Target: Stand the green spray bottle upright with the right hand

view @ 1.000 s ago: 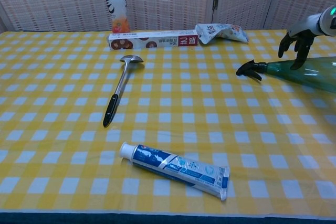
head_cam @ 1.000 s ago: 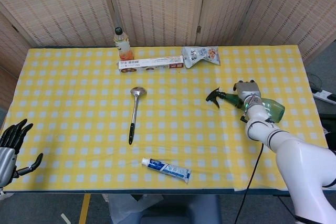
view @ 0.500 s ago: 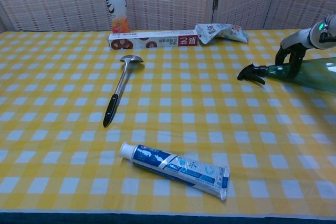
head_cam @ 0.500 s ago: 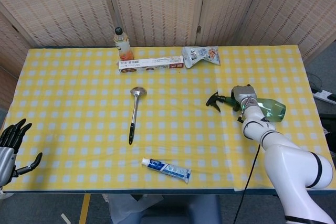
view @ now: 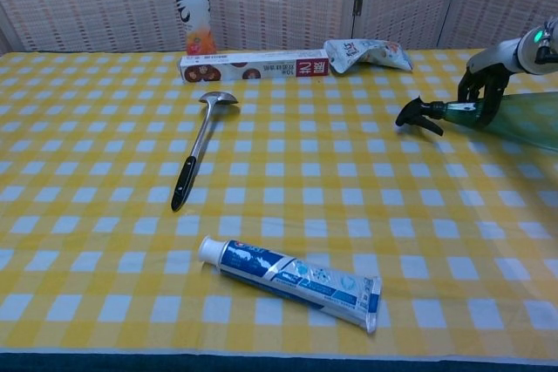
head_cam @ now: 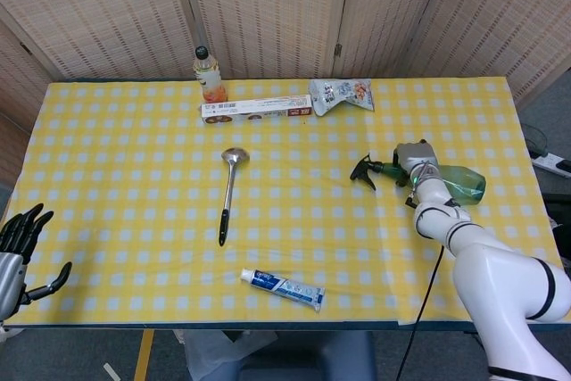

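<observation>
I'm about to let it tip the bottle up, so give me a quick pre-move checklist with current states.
1. Right hand wrapped around spray bottle neck: ok.
2. Grip firm enough to lift: cannot tell.
3. Bottle upright: not ok, it lies on its side, nozzle toward the ladle.
4. Cloth around the bottle free of other things: ok.
5. Left hand far off at the table's near left edge: ok.

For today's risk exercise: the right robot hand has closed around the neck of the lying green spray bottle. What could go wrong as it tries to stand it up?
1. The right robot hand grips the green spray bottle near its neck, far from the wide body, so the bottle may slip or swing while tilting.
2. The bottle lies near the right edge of the table, so it could roll off if released.
</observation>
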